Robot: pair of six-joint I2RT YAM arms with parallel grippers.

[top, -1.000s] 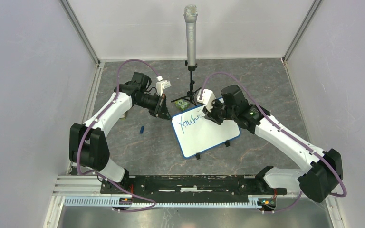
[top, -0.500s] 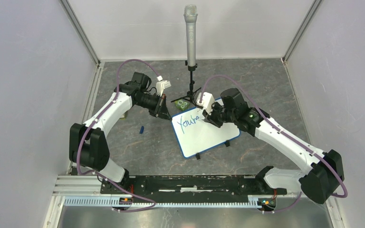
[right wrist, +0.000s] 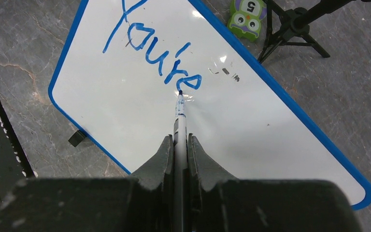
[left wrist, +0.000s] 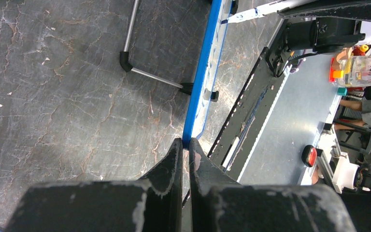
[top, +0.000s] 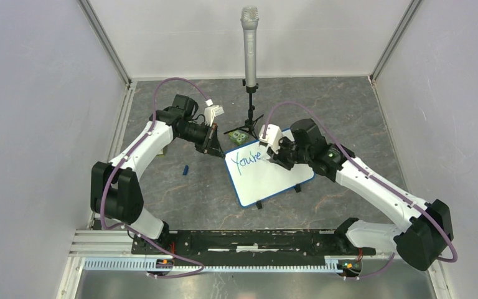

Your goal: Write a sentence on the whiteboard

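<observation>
One word of the sentence (right wrist: 157,55), "You're", is written on the whiteboard (top: 271,180) in the middle of the table (top: 187,199), its corner pinched steady by the left jaws while a marker (right wrist: 179,113), clamped in the right jaws, touches the last letter.

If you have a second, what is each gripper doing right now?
Left gripper: closed, pinching the whiteboard at its blue edge.
Right gripper: closed on a marker, its tip on the board.
</observation>
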